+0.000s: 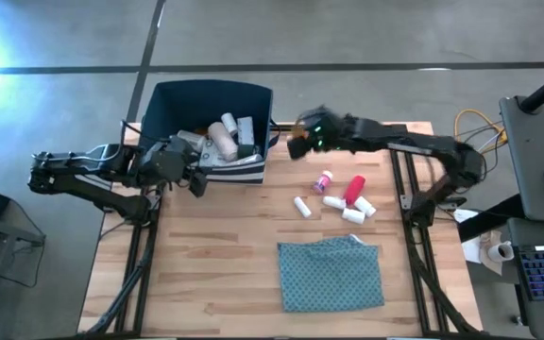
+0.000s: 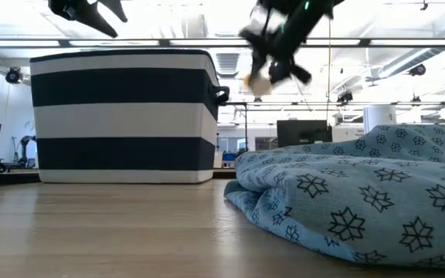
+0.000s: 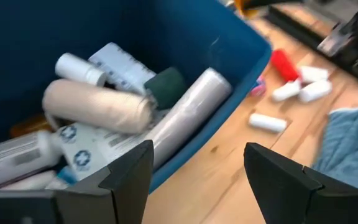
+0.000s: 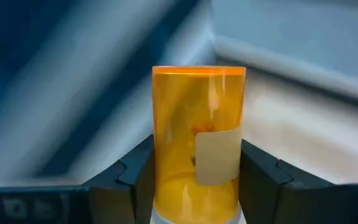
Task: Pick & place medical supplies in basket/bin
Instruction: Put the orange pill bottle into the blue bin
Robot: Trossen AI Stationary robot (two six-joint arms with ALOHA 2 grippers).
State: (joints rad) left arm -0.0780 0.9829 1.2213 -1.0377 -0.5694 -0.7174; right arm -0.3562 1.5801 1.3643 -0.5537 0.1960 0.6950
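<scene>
My right gripper (image 1: 300,140) hangs in the air just off the right wall of the dark navy bin (image 1: 163,104), shut on an orange vial (image 4: 197,124). The bin holds a beige bandage roll (image 3: 98,106), white packets and tubes. My left gripper (image 3: 194,177) stands open above the bin's near left corner with nothing between its fingers. On the table lie a red tube (image 1: 355,189), a small pink bottle (image 1: 324,179) and several white bottles (image 1: 302,206). The low view shows the vial (image 2: 259,83) high above the table, beside the bin (image 2: 122,116). My right gripper pinches the orange vial between its two fingers, which sit on opposite sides of its lower wall (image 4: 161,180), near the white end. The vial's clear end sticks out past the fingertips. It is lifted clear of the table and the bin.
A teal patterned cloth (image 1: 331,274) lies bunched at the table's near right. The loose supplies sit in a cluster between the cloth and the bin. Bare wood (image 1: 196,274) stretches across the near left.
</scene>
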